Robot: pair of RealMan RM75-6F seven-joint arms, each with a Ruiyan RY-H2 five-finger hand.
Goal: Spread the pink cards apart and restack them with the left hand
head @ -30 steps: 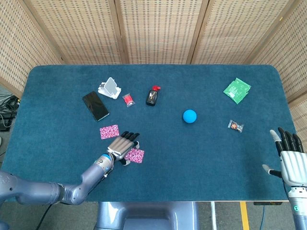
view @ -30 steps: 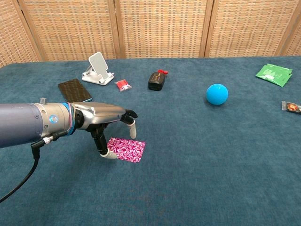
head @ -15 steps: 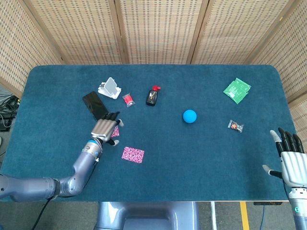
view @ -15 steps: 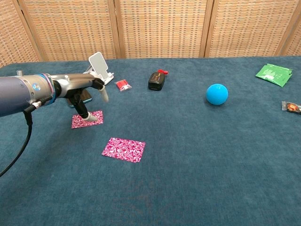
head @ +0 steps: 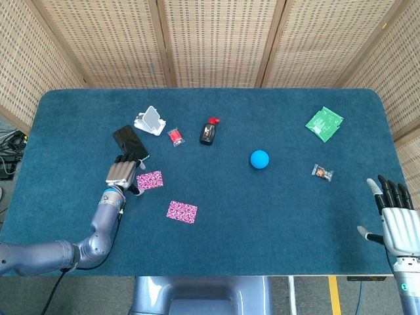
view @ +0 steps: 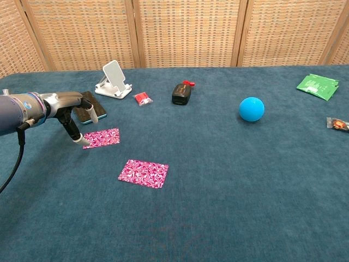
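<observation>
Fingertip of left hand (view: 73,112) at far pink card (view: 101,138) edge.

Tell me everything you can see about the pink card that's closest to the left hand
The pink card is a thin flat rectangle, apparently paper or card stock, printed with a busy pink, magenta and white pattern. It lies flat on the blue table cover, slightly skewed. A fingertip of the left hand is at its left edge, seemingly touching it. The black phone lies just behind it, and a second pink card lies apart, nearer the front edge.
</observation>
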